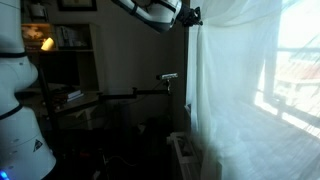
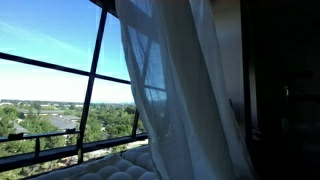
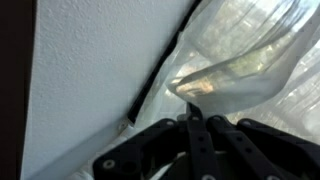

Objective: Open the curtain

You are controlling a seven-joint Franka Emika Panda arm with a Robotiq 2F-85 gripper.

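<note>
Curtain (image 1: 245,95) hangs sheer and white on the right in an exterior view, top of frame to floor level. Its free edge runs vertically beside a dark gap. The gripper (image 1: 188,15) sits high up, right at that top edge.

Wrist view: jaws fully closed with curtain fabric pinched at the fingertips (image 3: 194,104), and folds fan out up and right from the pinch. A white textured wall (image 3: 80,60) is close on the left, with a dark strip (image 3: 158,75) running diagonally between wall and fabric. Little side room there.

In an exterior view from the window side, the curtain drapes from top centre down to lower right. Glass to its left is uncovered, showing the window frame (image 2: 95,70), sky and trees. The tufted cushion (image 2: 112,166) lies at the curtain's foot, touching or just beside the hem; can't tell which. To the right of the fabric it is dark, no detail.

Room side:
- The robot base (image 1: 33,159) is at far left, well apart from the curtain.
- A shelf (image 1: 70,40) with a lit lamp (image 1: 46,43) stands behind it.
- A small device on a horizontal arm (image 1: 168,77) is near the curtain edge at mid height.
- A pale box-like object (image 1: 181,150) sits low, just beside the hem.
</note>
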